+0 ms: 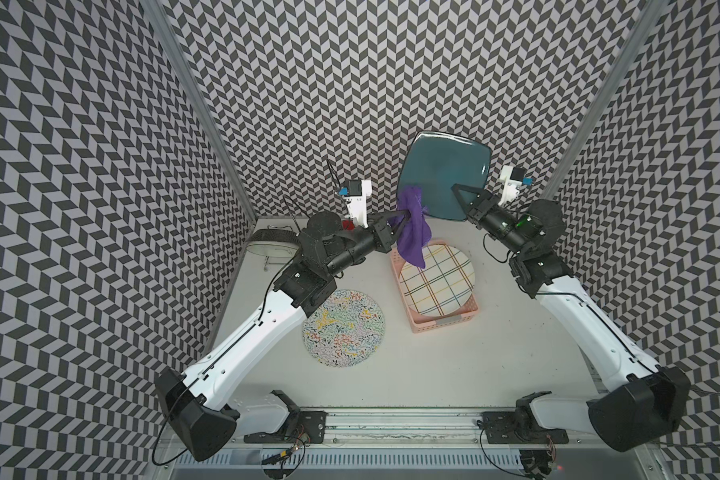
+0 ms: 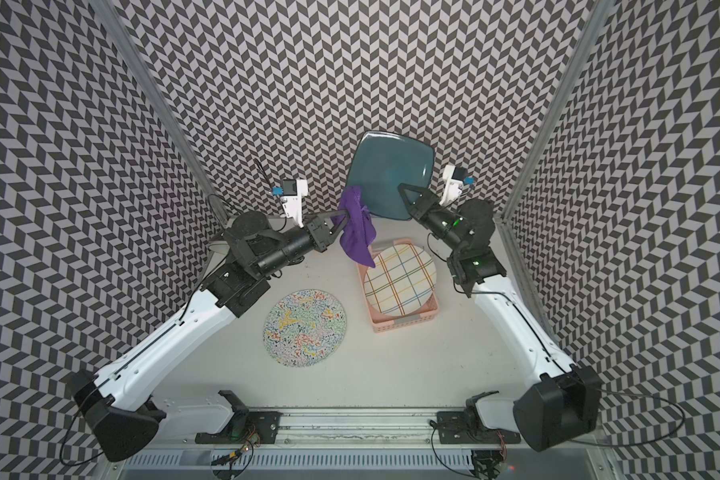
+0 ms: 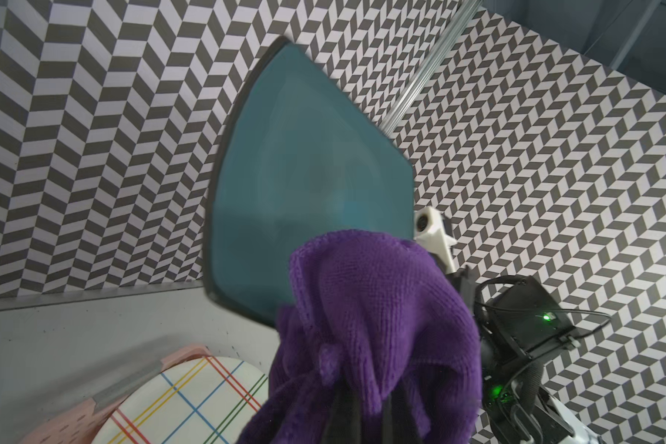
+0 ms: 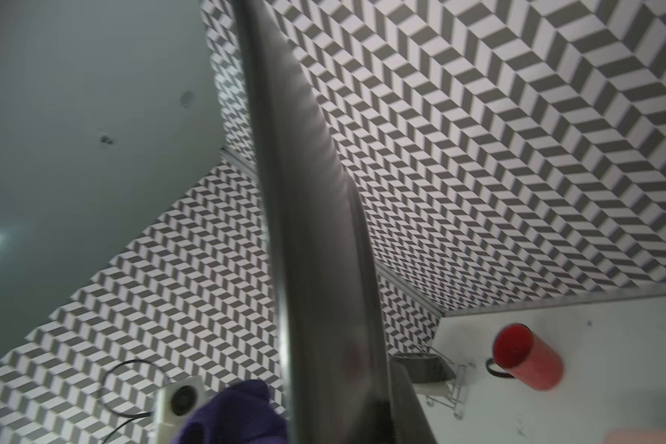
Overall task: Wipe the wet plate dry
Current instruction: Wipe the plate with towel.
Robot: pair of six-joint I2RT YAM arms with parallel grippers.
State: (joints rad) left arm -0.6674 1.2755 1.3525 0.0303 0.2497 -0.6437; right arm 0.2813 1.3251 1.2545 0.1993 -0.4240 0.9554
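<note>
- Firmly clamped on the rim of the plate (image 1: 441, 174), the right end effector (image 1: 458, 192) holds it upright above the desk (image 1: 454, 374).
- Meanwhile the left end effector (image 1: 406, 216) is closed on the cloth (image 1: 412, 235), at the plate's lower edge.

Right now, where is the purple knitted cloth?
In both top views the purple knitted cloth hangs from the left gripper, at the raised teal square plate.
</note>
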